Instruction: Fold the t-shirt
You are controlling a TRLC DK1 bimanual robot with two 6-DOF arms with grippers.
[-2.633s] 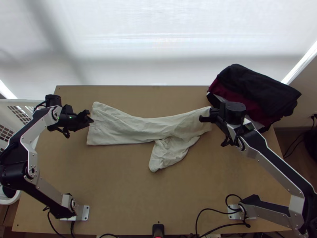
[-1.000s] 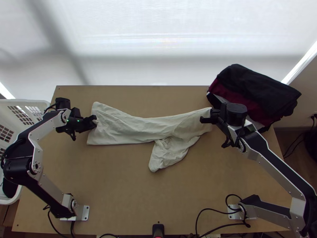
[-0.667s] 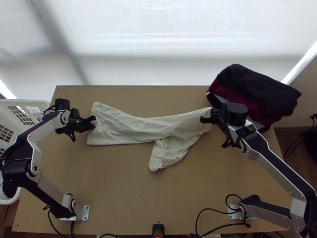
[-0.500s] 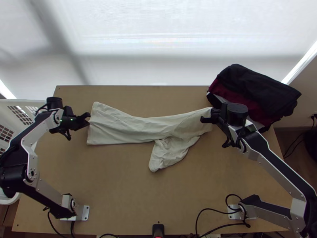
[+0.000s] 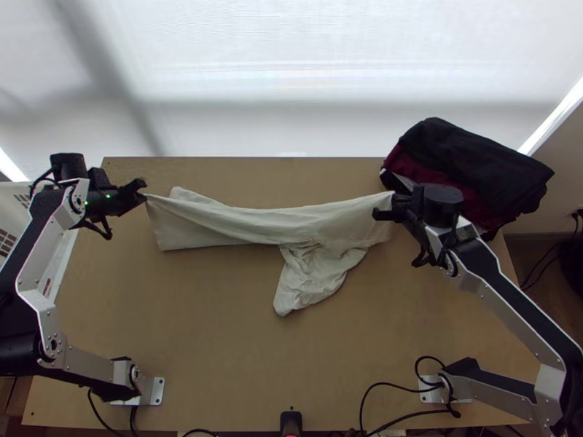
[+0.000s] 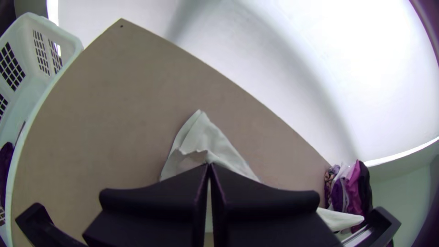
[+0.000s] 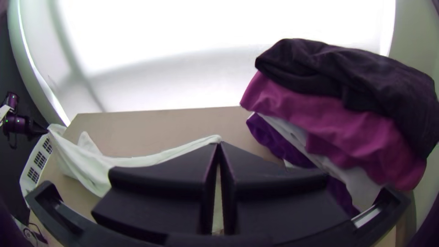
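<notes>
A whitish t-shirt (image 5: 306,226) lies folded into a long strip across the table, with a bunched part hanging toward the near edge. My left gripper (image 5: 143,191) is shut on its left end and holds it raised; in the left wrist view the left gripper (image 6: 209,167) has its fingertips together at the cloth (image 6: 206,137). At the strip's right end my right gripper (image 5: 379,213) is shut on the shirt. From the right wrist, the right gripper (image 7: 218,145) pinches the raised edge of the cloth (image 7: 87,167), which stretches away to the left gripper.
A pile of folded dark and maroon clothes (image 5: 474,167) sits at the table's far right corner, close by the right gripper. A white laundry basket (image 6: 34,91) stands along the left side. Bare wooden tabletop (image 5: 218,335) shows nearer the arms' bases.
The left gripper drew the shirt's left end up and outward to the far left. The strip is pulled tauter; the right gripper has shifted slightly rightward.
</notes>
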